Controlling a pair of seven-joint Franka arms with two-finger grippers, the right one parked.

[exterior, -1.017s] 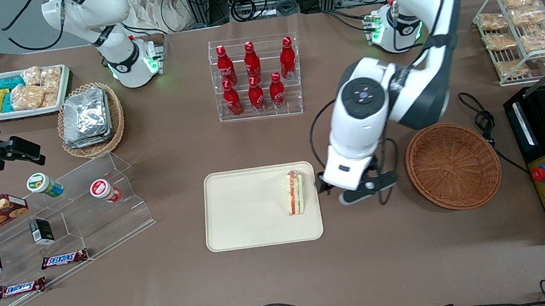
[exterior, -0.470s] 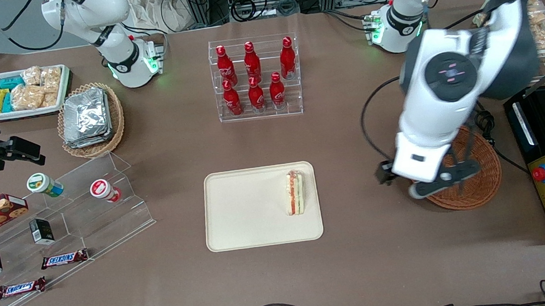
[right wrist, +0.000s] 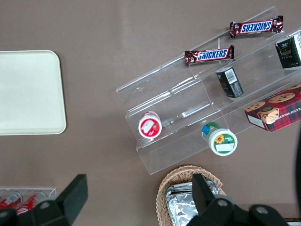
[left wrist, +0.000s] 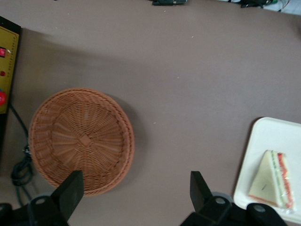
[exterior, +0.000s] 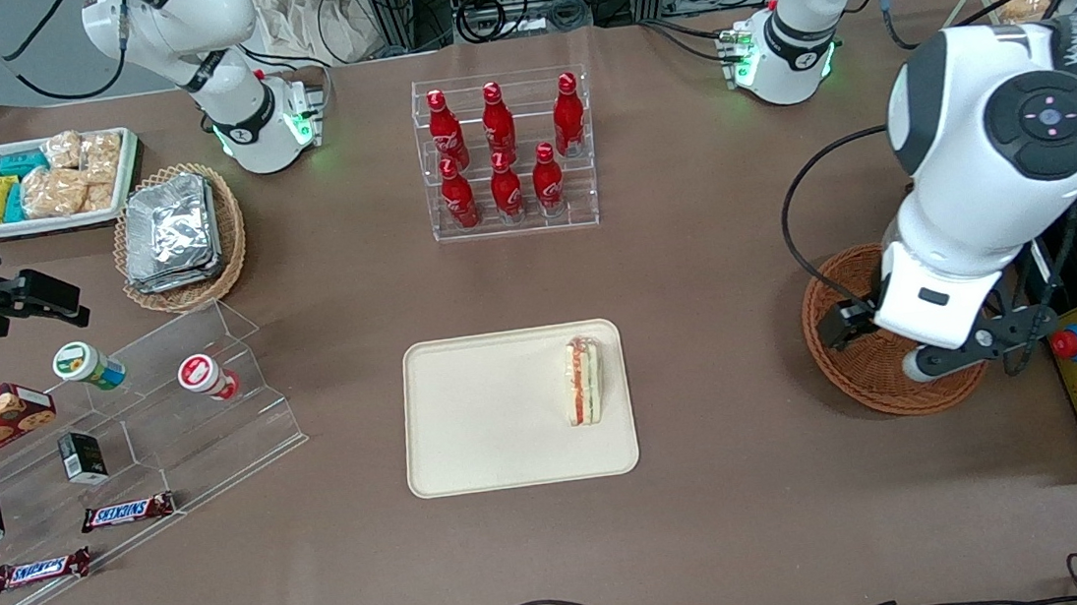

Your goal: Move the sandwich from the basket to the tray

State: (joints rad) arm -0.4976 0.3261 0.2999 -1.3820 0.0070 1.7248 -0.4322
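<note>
1 brown table (exterior: 737, 520), carrying all items listed. 1 left arm (exterior: 999, 159), white, raised over the working arm's end of the table. 1 tray (exterior: 491, 426), cream, rectangular with rounded corners, flat on the table near its middle. 1 basket (exterior: 862, 380), round brown wicker, nothing inside it, well apart from the tray and partly covered by the arm in the front view. 1 bottle rack (exterior: 504, 153), clear, holding 6 red bottles, farther from the front camera than the tray. 1 gripper (left wrist: 136, 197), hanging above the basket's edge and the bare table beside it, fingers (left wrist: 70, 190) spread wide apart, holding nothing. 1 sandwich (exterior: 584, 380), triangular, red and green filling showing, resting on the tray near the edge closest to the basket.
</note>
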